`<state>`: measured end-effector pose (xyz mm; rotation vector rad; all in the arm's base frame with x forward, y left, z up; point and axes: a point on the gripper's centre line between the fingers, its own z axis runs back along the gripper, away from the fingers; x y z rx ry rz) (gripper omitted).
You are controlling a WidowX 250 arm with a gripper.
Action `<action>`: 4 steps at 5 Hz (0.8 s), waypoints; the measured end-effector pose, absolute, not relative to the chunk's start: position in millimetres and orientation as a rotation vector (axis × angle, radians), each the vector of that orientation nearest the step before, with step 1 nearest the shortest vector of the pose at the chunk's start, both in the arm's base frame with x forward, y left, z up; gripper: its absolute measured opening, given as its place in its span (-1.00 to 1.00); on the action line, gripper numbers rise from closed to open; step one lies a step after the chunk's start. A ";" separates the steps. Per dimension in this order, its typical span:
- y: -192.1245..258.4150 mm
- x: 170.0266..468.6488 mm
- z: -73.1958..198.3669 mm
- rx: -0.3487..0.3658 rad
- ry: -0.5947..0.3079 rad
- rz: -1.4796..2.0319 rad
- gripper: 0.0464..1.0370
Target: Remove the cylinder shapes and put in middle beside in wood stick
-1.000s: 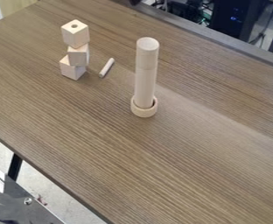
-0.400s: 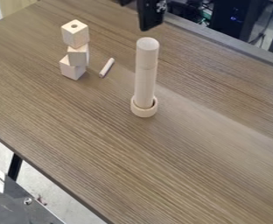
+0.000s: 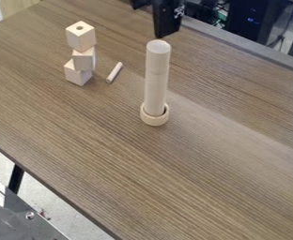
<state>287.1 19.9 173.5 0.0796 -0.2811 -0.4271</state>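
Observation:
The black gripper (image 3: 153, 18) hangs at the top edge, its two fingers apart, the larger one just above and behind the cylinder stack. A tall stack of pale wooden cylinders (image 3: 157, 77) stands upright with its lower end inside a round wooden ring (image 3: 155, 116). To the left, a thin wooden stick (image 3: 114, 72) lies on the table. Nothing is held between the fingers.
Left of the stick stand stacked wooden blocks, with a holed cube (image 3: 80, 35) on top. The brown table (image 3: 193, 178) has its back edge at upper right, with dark equipment behind it. A metal frame is at lower left.
The gripper has come into view from the top edge, then shifted slightly right and down. A dark cable has appeared at the lower left edge. Cylinders, stick and blocks have stayed put.

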 end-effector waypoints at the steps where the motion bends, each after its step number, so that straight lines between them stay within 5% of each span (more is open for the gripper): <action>1: 19.1 291.6 166.3 0.069 -0.274 -0.419 0.92; 4: 16.2 297.7 149.5 0.041 -0.240 -0.388 0.92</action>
